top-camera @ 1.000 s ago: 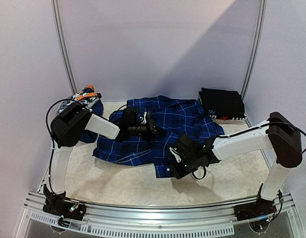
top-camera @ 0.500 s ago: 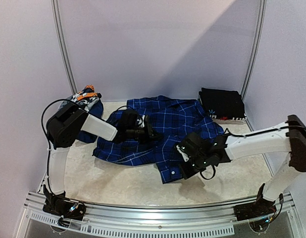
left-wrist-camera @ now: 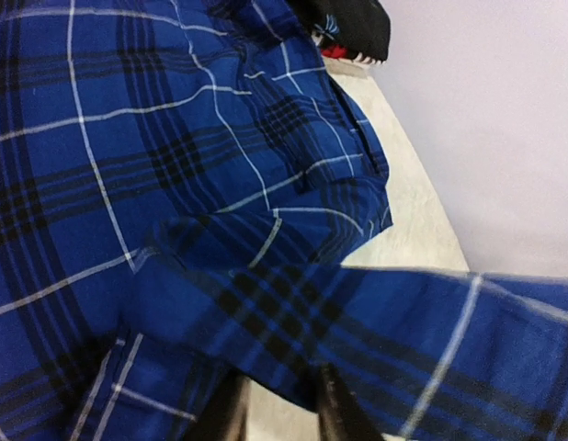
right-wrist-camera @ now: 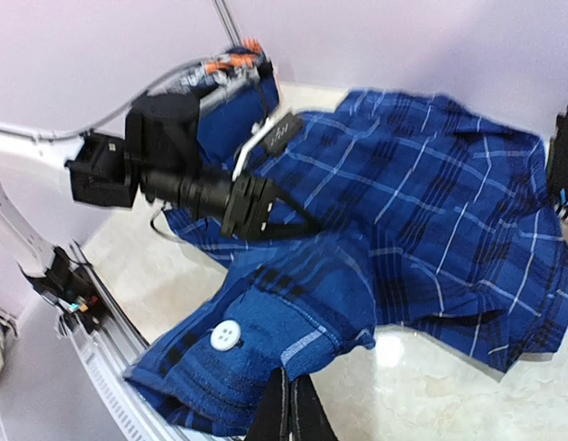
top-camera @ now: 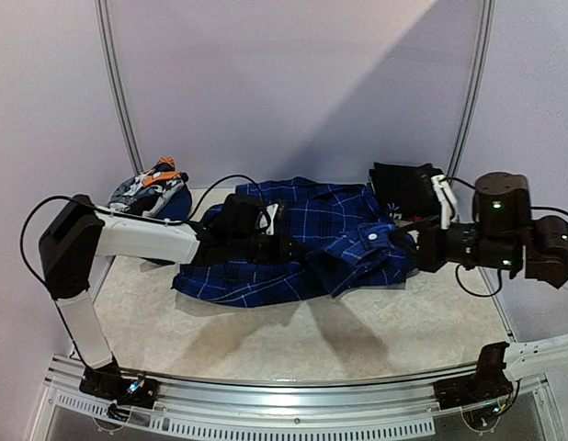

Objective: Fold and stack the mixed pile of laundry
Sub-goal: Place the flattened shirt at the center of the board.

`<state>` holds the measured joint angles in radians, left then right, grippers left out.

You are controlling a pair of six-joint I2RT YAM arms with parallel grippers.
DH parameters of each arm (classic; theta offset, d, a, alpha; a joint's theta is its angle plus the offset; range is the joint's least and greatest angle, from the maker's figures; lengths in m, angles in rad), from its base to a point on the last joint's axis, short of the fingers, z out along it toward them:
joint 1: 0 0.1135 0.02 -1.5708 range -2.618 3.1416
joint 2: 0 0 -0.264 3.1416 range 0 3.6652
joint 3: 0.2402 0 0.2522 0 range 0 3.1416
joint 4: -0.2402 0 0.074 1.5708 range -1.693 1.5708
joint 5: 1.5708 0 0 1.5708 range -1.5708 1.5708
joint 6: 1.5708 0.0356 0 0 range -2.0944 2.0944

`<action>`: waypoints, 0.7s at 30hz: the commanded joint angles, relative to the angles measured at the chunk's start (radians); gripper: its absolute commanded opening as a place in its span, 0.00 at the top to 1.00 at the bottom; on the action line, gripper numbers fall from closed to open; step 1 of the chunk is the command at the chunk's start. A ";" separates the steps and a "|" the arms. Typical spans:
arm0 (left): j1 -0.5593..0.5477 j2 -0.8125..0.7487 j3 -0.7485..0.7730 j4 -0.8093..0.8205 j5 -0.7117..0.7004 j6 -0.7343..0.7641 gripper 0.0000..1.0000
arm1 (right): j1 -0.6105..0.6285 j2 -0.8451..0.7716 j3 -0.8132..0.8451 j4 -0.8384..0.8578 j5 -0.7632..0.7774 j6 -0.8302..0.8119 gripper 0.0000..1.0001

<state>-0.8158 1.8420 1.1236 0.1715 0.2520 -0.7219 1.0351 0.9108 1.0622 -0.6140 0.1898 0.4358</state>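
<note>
Overhead view: I am seeing the plaid shirt [top-camera: 302,230] lying spread mid-table, not folded. A folded black garment [top-camera: 411,188] is sitting back right and patterned clothes [top-camera: 148,188] back left.
Left wrist view: my left gripper [left-wrist-camera: 279,386] is standing slightly parted at a shirt fold.
Right wrist view: my right gripper [right-wrist-camera: 289,395] is pinching the buttoned cuff, fully closed.
Progress: I am judging this as early, with most folding left.

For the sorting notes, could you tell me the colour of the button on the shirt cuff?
The button is white; right wrist view shows it best.
</note>
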 commanded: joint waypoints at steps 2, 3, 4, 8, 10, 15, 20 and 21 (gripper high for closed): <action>-0.100 -0.131 -0.056 -0.239 -0.225 0.172 0.63 | 0.007 -0.127 0.027 -0.095 0.019 -0.049 1.00; -0.119 -0.158 -0.069 -0.264 -0.265 0.189 0.59 | 0.008 -0.152 0.033 -0.108 0.004 -0.060 1.00; -0.134 -0.185 -0.084 -0.289 -0.314 0.205 0.55 | 0.008 -0.175 0.037 -0.122 -0.008 -0.066 1.00; -0.174 -0.334 -0.167 -0.366 -0.452 0.214 0.41 | 0.008 -0.269 0.027 -0.147 -0.035 -0.077 1.00; -0.185 -0.417 -0.214 -0.411 -0.519 0.208 0.34 | 0.008 -0.316 0.012 -0.155 -0.045 -0.080 1.00; -0.191 -0.646 -0.326 -0.579 -0.736 0.155 0.03 | 0.007 -0.390 -0.014 -0.172 -0.060 -0.073 1.00; -0.185 -0.783 -0.379 -0.784 -0.883 0.020 0.00 | 0.007 -0.423 -0.037 -0.180 -0.137 -0.085 1.00; -0.183 -0.794 -0.380 -0.824 -0.909 -0.030 0.01 | 0.007 -0.426 -0.039 -0.178 -0.164 -0.087 1.00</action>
<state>-0.9974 1.0901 0.7715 -0.4263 -0.4805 -0.6083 1.0348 0.5228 1.0340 -0.7670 0.1165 0.3683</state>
